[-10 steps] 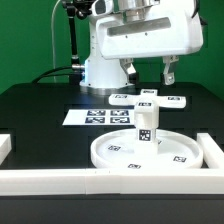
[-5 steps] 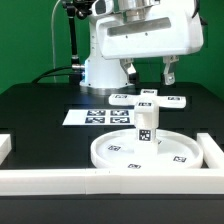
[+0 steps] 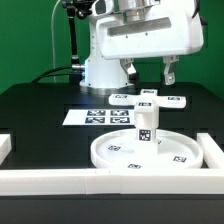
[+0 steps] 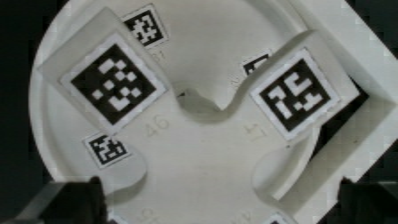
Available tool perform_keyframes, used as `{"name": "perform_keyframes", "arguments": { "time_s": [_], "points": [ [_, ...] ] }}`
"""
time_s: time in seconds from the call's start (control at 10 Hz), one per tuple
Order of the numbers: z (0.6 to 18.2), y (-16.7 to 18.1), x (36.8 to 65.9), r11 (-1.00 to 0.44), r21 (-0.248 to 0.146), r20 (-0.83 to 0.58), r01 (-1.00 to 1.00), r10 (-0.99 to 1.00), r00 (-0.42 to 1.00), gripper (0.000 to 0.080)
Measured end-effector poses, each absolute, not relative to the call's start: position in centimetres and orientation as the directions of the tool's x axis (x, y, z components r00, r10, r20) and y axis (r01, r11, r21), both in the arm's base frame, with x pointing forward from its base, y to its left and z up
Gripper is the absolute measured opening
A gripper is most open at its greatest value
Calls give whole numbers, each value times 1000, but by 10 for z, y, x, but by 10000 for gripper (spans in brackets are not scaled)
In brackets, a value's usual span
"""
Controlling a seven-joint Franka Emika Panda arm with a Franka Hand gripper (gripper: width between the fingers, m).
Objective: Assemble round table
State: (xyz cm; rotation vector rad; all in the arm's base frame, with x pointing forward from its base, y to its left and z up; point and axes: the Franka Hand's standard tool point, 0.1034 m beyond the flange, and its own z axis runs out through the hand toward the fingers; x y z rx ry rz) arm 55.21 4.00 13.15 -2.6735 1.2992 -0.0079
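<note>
The large rimmed round disc (image 3: 112, 157) lies flat near the table's front. The short post (image 3: 146, 128) stands upright on it. The cross-shaped piece (image 3: 150, 99) sits level on top of the post. My gripper (image 3: 148, 73) hangs just above the cross-shaped piece, open and empty, with one finger on each side. In the wrist view the cross-shaped piece (image 4: 205, 140) fills the picture with its tags. The dark fingertips (image 4: 71, 200) stand wide apart at the edge, and my gripper (image 4: 217, 205) holds nothing.
The marker board (image 3: 95, 116) lies flat behind the disc, toward the exterior view's left. The white border wall (image 3: 60, 181) runs along the front and up both sides. The robot base (image 3: 100, 70) stands at the back.
</note>
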Motion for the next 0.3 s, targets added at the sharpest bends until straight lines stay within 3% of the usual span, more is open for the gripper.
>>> {"name": "perform_keyframes", "arguments": {
  "time_s": [0.3],
  "points": [
    [131,40,552,-607,-154,-69,-780,-781,621,649]
  ]
}}
